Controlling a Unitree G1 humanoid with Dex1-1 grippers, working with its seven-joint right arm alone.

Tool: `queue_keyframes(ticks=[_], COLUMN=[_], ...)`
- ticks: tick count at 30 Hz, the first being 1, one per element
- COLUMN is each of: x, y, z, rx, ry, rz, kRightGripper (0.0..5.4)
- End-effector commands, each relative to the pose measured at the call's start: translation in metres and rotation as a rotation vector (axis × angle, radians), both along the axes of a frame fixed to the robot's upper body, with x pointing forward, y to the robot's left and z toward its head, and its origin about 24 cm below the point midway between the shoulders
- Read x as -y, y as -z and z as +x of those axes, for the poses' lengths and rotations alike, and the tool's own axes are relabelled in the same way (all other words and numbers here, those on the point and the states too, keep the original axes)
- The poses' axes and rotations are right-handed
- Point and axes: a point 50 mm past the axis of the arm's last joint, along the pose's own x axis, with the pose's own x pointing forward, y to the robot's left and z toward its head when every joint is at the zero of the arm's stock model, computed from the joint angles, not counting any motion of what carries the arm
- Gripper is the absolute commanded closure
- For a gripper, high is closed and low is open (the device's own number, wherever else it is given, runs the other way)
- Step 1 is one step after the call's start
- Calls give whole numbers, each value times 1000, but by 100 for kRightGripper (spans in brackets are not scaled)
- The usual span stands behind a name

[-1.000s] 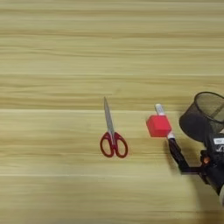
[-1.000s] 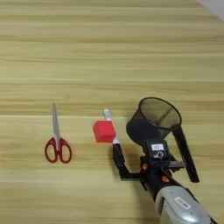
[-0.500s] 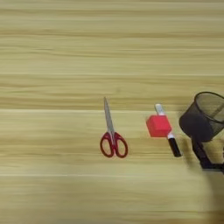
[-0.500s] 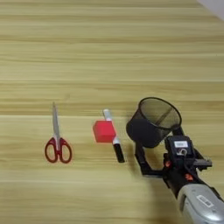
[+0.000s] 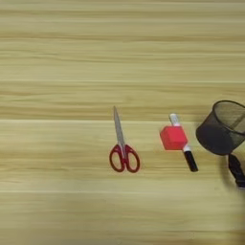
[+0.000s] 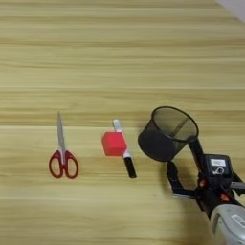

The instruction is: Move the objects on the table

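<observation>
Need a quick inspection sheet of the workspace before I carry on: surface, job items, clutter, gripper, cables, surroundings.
Surface: wooden table, streaky grain, fills both views.
Job's things: white marker with black cap toward the robot, lying flat; red cube touching its left side; red-handled scissors closed, blades pointing away, apart to the left.
Clutter: black mesh cup, tilted, opening up and to the right, right of the marker; black bar at the cup's right side, partly hidden by the gripper.
Grippers: right gripper just below the cup, fingers spread; holding nothing that I can see.
Cables: nothing seen.
Surroundings: pale patch at the right eye view's top right corner, otherwise nothing seen.
</observation>
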Motion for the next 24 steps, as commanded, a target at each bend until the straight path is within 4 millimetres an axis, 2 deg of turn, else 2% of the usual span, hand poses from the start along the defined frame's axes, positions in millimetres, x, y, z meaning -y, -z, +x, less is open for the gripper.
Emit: queue_keyframes(ticks=[1,9,24], x=[11,21,36], y=[-25,-18,0], z=[10,11,11], rx=[91,69,52], ry=[-6,22,82], rz=[-113,-97,53], kRightGripper=[5,5,5])
